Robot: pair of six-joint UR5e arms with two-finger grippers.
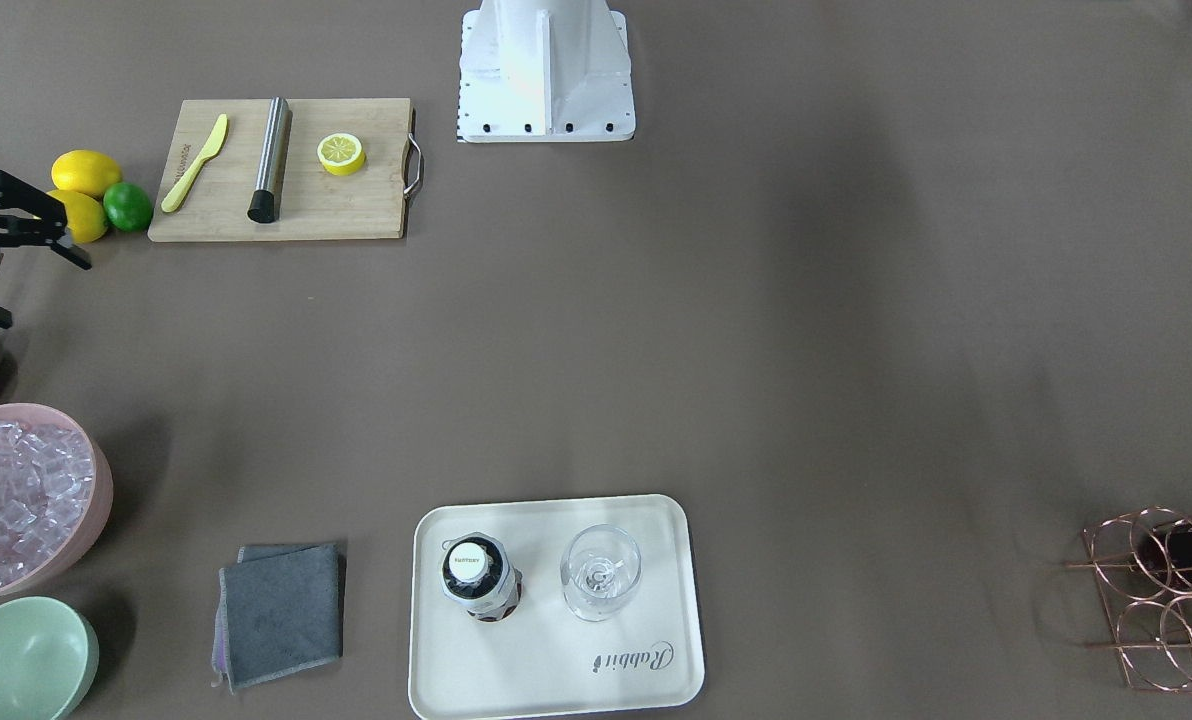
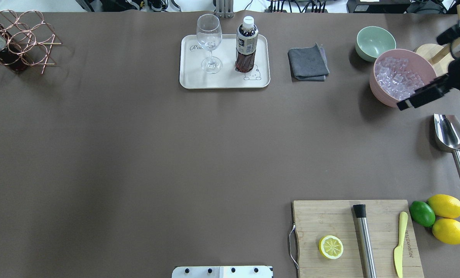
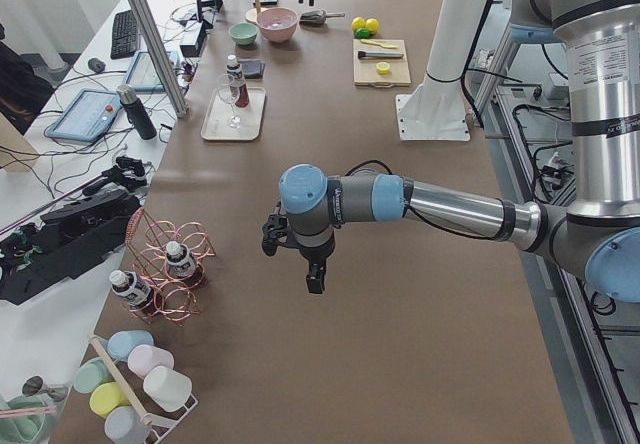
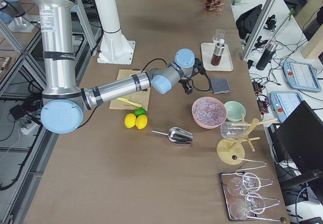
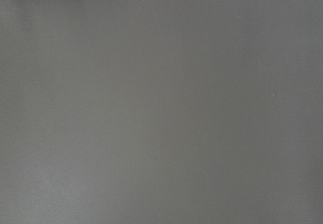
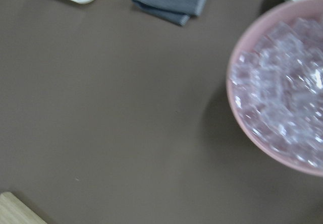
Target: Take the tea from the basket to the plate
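The tea [image 2: 246, 44], a small bottle of dark brown liquid with a white cap and a pale label, stands upright on the plate [image 2: 230, 80]. The plate is cream and rectangular, with rounded corners. The basket [image 2: 25, 38], made of copper wire rings, stands well apart from it.

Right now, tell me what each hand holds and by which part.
Nothing. The left hand and the right hand both hang empty over the table; the tea stands free on the plate.

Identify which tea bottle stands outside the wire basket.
The tea bottle upright on the cream tray, beside the wine glass; the other two bottles sit in the basket rings.
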